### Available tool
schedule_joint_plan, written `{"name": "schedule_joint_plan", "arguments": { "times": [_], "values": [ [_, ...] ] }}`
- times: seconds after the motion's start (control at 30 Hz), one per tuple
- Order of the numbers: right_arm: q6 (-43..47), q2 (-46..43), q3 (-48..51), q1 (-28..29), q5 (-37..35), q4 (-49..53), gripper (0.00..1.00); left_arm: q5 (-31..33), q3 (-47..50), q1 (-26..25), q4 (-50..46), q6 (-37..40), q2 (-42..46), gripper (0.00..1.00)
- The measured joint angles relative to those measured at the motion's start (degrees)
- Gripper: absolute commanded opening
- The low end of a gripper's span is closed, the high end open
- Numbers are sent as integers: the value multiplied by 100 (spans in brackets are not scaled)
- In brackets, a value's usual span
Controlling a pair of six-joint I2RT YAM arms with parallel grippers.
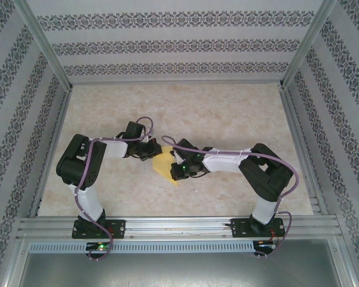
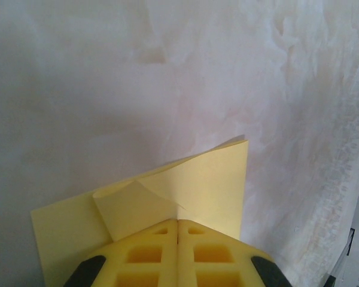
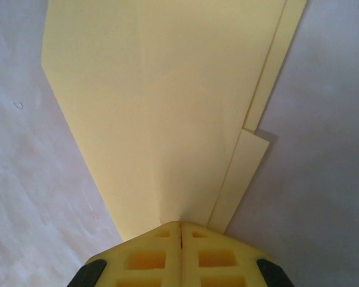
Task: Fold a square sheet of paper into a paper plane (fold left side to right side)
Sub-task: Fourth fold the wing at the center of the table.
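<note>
One folded yellow paper sheet (image 1: 162, 163) is lying mid-table, its long axis running diagonally and narrowing toward the near edge. Two grippers, left (image 2: 178, 223) and right (image 3: 180, 225), are clenched shut, tips touching it.

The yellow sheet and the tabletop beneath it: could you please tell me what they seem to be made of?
The yellow sheet looks like thin matte paper: it holds sharp creases, and one flap curls up. The tabletop looks smooth, with a pale marbled pattern; it may be laminate or printed film rather than stone, but I cannot tell.
</note>
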State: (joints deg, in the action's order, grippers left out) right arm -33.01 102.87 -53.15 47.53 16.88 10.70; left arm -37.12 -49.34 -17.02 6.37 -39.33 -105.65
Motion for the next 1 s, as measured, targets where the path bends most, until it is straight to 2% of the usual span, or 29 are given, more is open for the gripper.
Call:
{"name": "schedule_joint_plan", "arguments": {
  "times": [0.43,0.6,0.83,1.0],
  "values": [
    [-2,4,44,-2,-33,-160,0,136,-702,413,-339,358,-407,1],
    [-2,-20,96,-17,4,-227,0,306,-667,479,-332,455,-321,0],
    [24,-144,308,-160,240,-540,0,420,-116,597,-369,616,1078,0],
    [87,-208,385,-271,380,-529,0,144,334,297,-249,656,1882,0]
  ]
}}
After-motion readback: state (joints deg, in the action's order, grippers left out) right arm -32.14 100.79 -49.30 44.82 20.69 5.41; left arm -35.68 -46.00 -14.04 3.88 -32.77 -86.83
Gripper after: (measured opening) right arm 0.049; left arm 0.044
